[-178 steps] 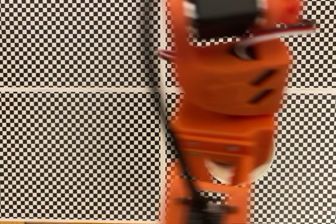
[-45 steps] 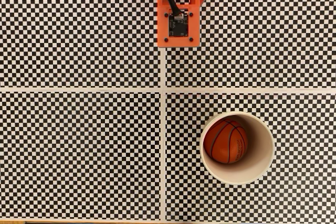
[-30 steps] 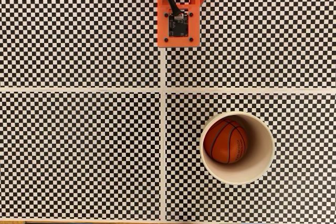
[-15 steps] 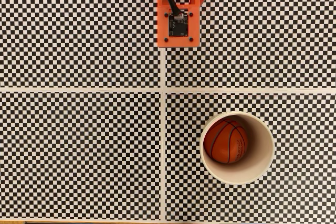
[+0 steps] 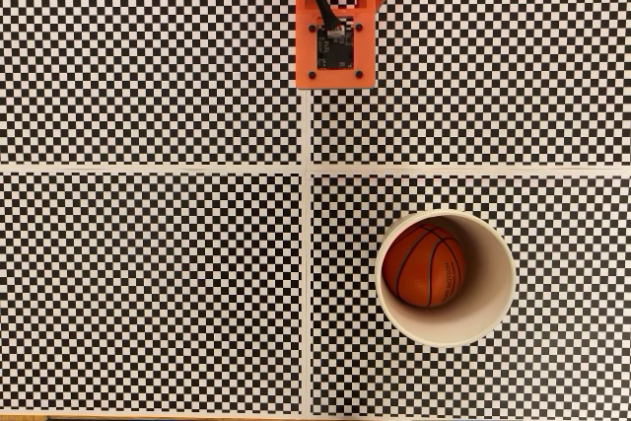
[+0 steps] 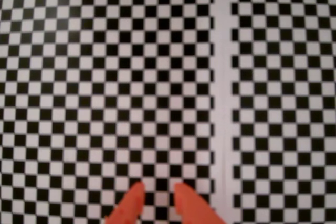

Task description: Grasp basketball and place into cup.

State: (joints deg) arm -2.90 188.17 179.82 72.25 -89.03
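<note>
At the bottom edge of the wrist view, the gripper (image 6: 157,188) holds its two orange fingertips slightly parted and empty above the checkerboard mat (image 6: 105,87). The fixed view shows the basketball (image 5: 424,265) resting inside the cup (image 5: 493,315), with the orange arm's wrist end well apart at the top.

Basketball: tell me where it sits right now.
In the fixed view the basketball lies inside the cup, toward its left wall, in the lower-right quarter of the checkered mat, just right of the pale vertical seam.
</note>
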